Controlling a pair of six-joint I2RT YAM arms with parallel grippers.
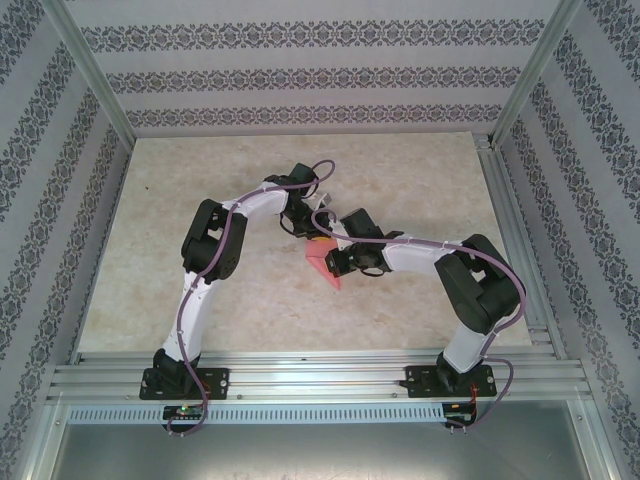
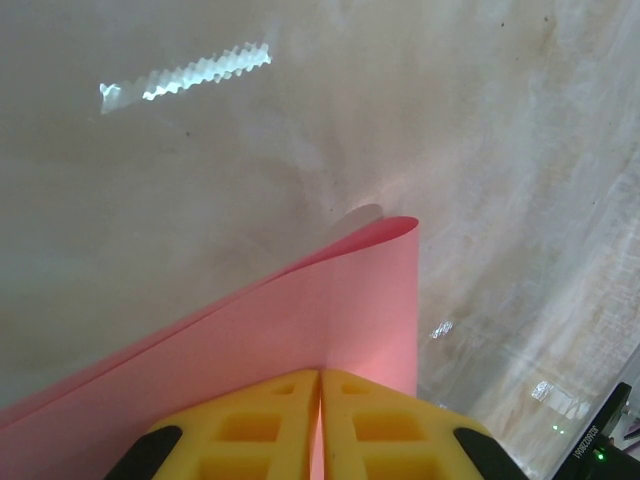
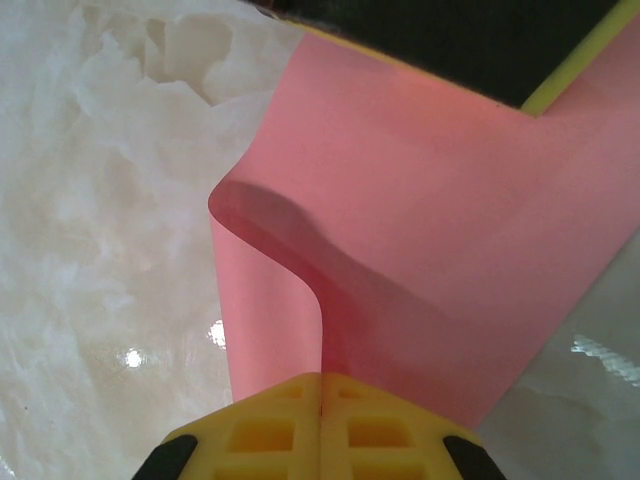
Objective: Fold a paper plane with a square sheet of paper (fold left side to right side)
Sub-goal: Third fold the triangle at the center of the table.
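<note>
Top external: pinching the square sheet of paper (image 1: pixel 325 266) near worktop (image 1: pixel 420 170) centre with left end effector (image 2: pixel 320 380) and right end effector (image 3: pixel 321 382)

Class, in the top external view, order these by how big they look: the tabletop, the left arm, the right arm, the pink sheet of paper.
1. tabletop: largest.
2. left arm and right arm: these look alike, so they are not ranked.
3. sheet of paper: smallest; only part of it shows.

Overhead view looks down; both close wrist views share the paper (image 2: pixel 350 310).
</note>
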